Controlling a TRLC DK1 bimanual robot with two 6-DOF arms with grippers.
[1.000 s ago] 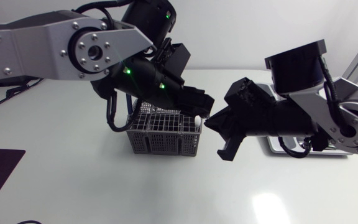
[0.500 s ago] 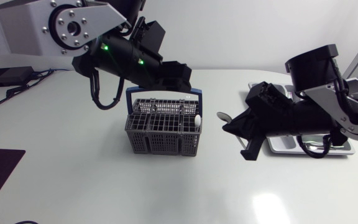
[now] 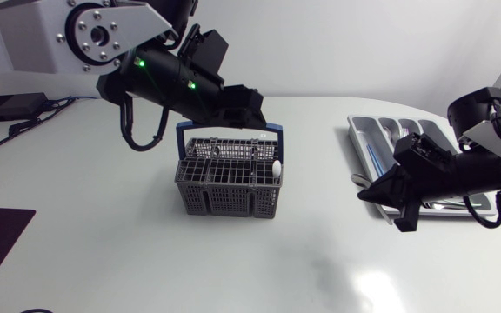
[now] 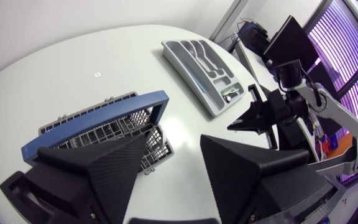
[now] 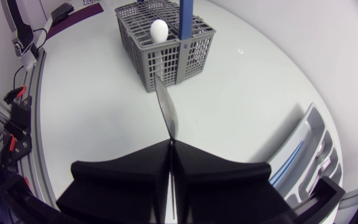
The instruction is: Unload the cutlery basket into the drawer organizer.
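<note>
Grey mesh with a blue handle, the cutlery basket (image 3: 229,184) stands mid-worktop (image 3: 103,235) in the head view. A white rounded piece (image 3: 277,167) stands upright in the corner nearest the drawer organizer (image 3: 357,137). My left fingers (image 3: 249,111) hang over the basket's far side. My right fingers (image 3: 381,191) are at the organizer's basket-side edge, and the rounded end of a metal cutlery piece (image 3: 359,180) pokes out ahead of them.

In the left wrist view my left fingers (image 4: 117,168) stand wide apart and hold nothing. The basket (image 4: 98,124) is under and just ahead of them. The organizer (image 4: 197,59) lies farther off, with my right arm (image 4: 272,115) beside it.

In the right wrist view my right fingers (image 5: 148,165) are pressed together on the metal cutlery piece (image 5: 166,109), which stands edge-on ahead of them. Beyond it is the basket (image 5: 173,53) with the white piece (image 5: 159,29) inside. The organizer (image 5: 312,149) is close beside the fingers.
</note>
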